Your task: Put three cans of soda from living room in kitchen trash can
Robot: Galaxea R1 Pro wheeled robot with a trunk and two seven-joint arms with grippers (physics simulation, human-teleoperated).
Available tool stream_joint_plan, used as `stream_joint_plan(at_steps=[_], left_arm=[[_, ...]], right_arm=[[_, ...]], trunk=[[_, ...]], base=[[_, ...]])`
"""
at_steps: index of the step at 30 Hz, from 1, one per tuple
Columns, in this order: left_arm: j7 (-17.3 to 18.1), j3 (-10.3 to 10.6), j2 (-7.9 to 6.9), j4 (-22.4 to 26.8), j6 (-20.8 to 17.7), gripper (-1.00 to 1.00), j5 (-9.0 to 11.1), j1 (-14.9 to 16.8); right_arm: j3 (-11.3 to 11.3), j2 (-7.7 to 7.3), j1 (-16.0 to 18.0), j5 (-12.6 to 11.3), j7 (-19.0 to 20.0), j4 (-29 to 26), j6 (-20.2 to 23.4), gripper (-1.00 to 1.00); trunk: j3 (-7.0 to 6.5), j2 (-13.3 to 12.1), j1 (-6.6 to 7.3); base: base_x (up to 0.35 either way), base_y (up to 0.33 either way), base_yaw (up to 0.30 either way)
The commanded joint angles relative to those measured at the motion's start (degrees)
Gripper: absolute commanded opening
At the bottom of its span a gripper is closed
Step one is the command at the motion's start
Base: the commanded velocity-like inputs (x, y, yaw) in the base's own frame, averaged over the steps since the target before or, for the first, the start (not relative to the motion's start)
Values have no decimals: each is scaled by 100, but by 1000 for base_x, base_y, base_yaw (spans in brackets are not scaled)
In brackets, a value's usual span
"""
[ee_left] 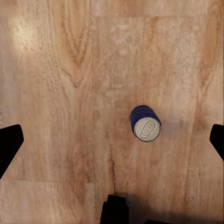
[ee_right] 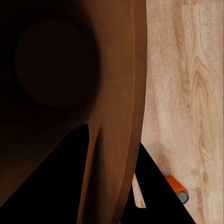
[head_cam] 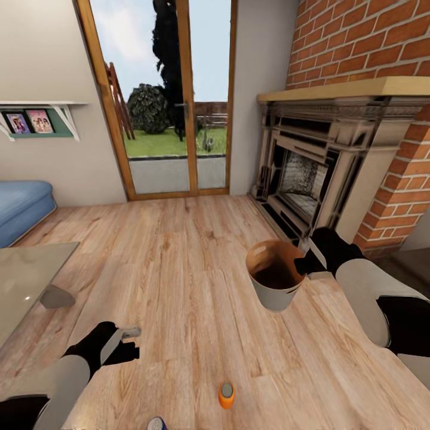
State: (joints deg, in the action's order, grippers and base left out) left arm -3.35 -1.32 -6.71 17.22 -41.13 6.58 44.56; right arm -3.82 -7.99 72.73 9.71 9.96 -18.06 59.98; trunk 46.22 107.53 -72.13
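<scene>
Bin (head_cam: 276, 280) gripped by right hand (head_cam: 306, 263).

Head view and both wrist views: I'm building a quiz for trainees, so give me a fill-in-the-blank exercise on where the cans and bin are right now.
1. The right gripper grips the rim of the ____.
2. The orange can lies on the wooden ____.
3. The can below the open left gripper is dark ____.
4. Inside, the bin is copper-____.

Missing words: bin; floor; blue; brown
</scene>
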Motion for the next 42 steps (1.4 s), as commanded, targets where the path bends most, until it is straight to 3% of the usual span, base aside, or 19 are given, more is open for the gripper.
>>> stream_joint_plan(at_steps=[1,5,14,18,19,28,33,42], left_arm=[[-3,58,14,-2,30,100,0,-6],[-7,137,33,-7,120,100,1,-15],[-8,157,40,-8,161,100,1,-17],[-8,158,39,-8,160,100,1,-17],[-8,158,39,-8,160,100,1,-17],[-8,158,40,-8,158,100,1,-17],[-8,158,39,-8,158,100,1,-17],[-8,158,40,-8,158,100,1,-17]], right_arm=[[21,0,4,-75,23,-4,2,-100],[28,-1,9,-78,29,-68,2,-100],[78,-30,-15,-156,187,-1136,2,-100],[89,-73,-271,-140,733,-2024,2,-100],[95,-89,-523,-127,929,-2575,2,-100],[100,-113,-1056,-154,1145,-4045,2,-100],[109,-136,-1302,-164,1180,-4456,2,-100],[146,-151,-1346,-153,1399,-4542,2,-100]], trunk=[[25,42,-22],[127,203,-110],[302,564,-307],[374,724,-395],[392,764,-417],[554,1125,-615],[644,1326,-725],[805,1687,-922]], base=[[0,0,0],[0,0,0],[0,0,0],[0,0,0],[0,0,0],[0,0,0],[0,0,0],[0,0,0]])
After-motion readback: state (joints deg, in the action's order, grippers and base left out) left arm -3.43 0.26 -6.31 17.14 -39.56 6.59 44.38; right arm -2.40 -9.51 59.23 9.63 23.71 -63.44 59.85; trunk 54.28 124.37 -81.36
